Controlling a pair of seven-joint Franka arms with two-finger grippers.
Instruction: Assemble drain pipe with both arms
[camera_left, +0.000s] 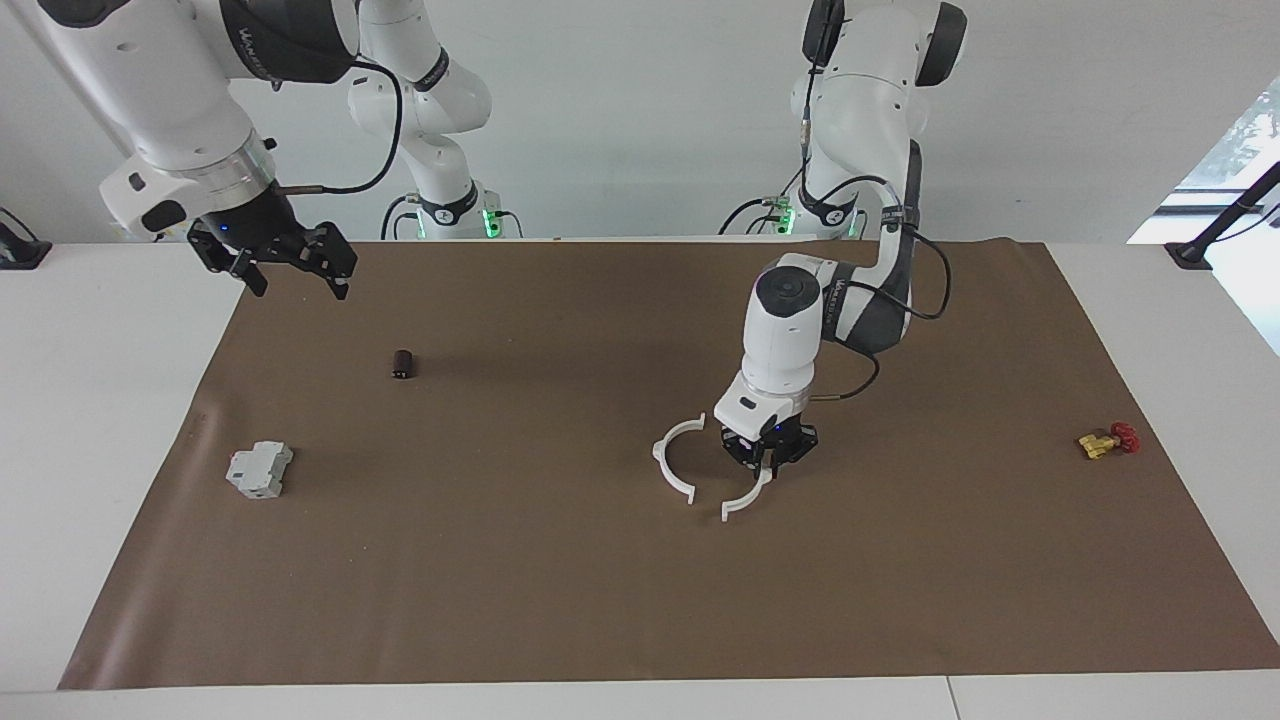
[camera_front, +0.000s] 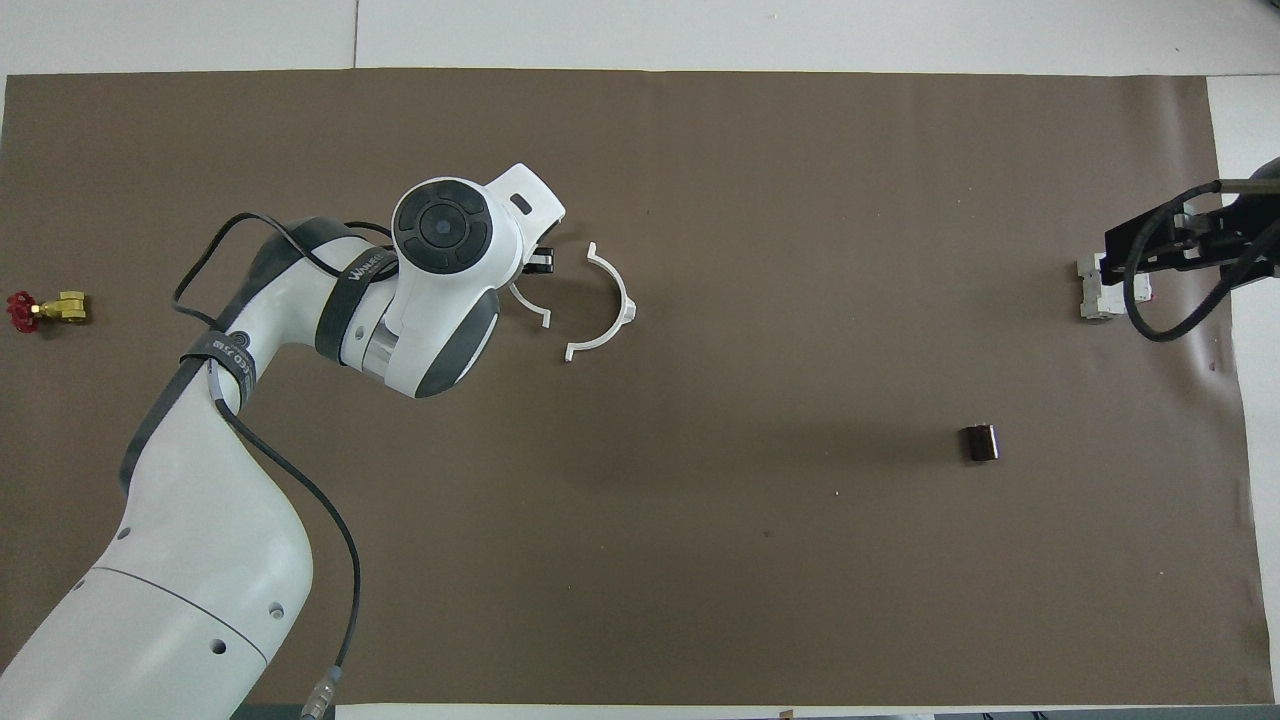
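- The left gripper (camera_left: 770, 455) is down low over the middle of the brown mat (camera_left: 640, 600), pinched tight on one white half-ring (camera_left: 748, 496) of the drain pipe. That piece looks just off the mat or barely on it, can't say which.
- The other half-ring (camera_left: 672, 457) lies flat on the mat right beside the held one, open sides facing each other. Tabs are close, but there's a gap, so the ring isn't closed up.
- The right gripper (camera_left: 290, 262) hangs high over the mat's corner at the right arm's end, fingers spread wide, holding nothing.
- Other stuff on the mat: a grey blocky part (camera_left: 259, 469) and a small dark cylinder (camera_left: 403, 363) toward the right arm's end, plus a yellow-and-red valve piece (camera_left: 1107, 440) at the left arm's end, all well apart from the rings.
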